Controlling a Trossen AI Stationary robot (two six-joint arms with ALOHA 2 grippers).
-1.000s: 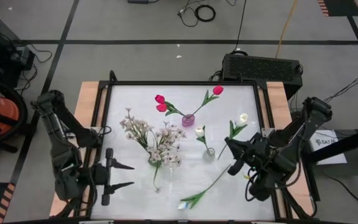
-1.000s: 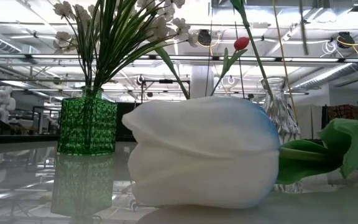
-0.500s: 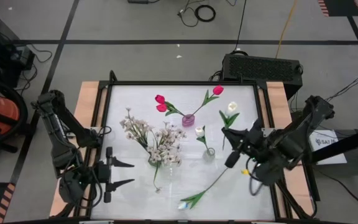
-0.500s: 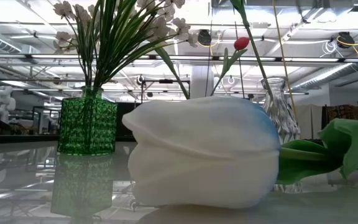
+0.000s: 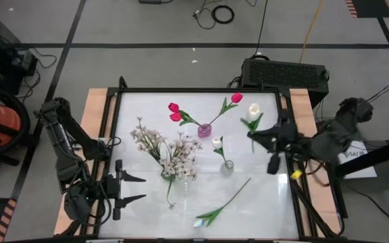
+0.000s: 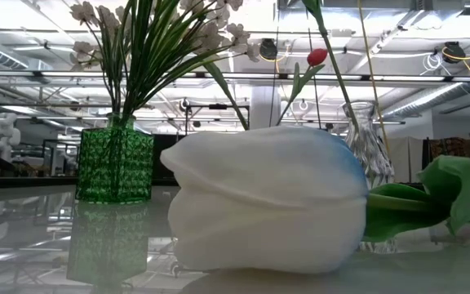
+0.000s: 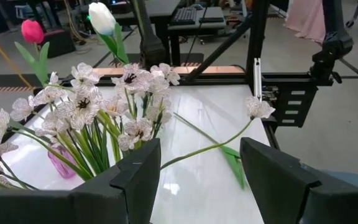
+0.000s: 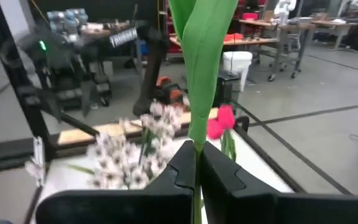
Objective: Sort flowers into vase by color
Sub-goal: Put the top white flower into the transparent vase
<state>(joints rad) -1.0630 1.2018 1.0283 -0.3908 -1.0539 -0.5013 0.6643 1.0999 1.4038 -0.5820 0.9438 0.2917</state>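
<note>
My right gripper (image 5: 251, 136) is over the table's right part, shut on a white tulip (image 5: 253, 109) lifted above the table; in its wrist view the green leaf (image 8: 199, 62) rises from the fingers. A second white tulip (image 5: 217, 142) stands in the clear vase (image 5: 227, 164). A third lies on the table by its bloom (image 6: 268, 204) and stem (image 5: 229, 200). Pink tulips (image 5: 174, 112) stand in the pink vase (image 5: 204, 129), cream blossoms (image 5: 177, 150) in the green vase (image 6: 114, 163). My left gripper (image 5: 132, 190) waits open at the near left. My right gripper pinches the white tulip's green stem and leaf (image 8: 195, 144) between its two fingers (image 8: 219, 171), below the bloom. The fingers come about level from the table's right and lie across the stem. The tulip is lifted clear, bloom uppermost.
The three vases stand close together mid-table. One cream blossom (image 7: 258, 108) bends out of the bunch toward the near edge. A black frame (image 5: 283, 108) borders the table. Bare white surface (image 5: 262, 202) lies at the near right.
My right gripper has moved from the near right toward the far edge and upward, carrying the white tulip, whose bloom has gone farther from me and slightly left. The tulip lying on the table has stayed where it was.
</note>
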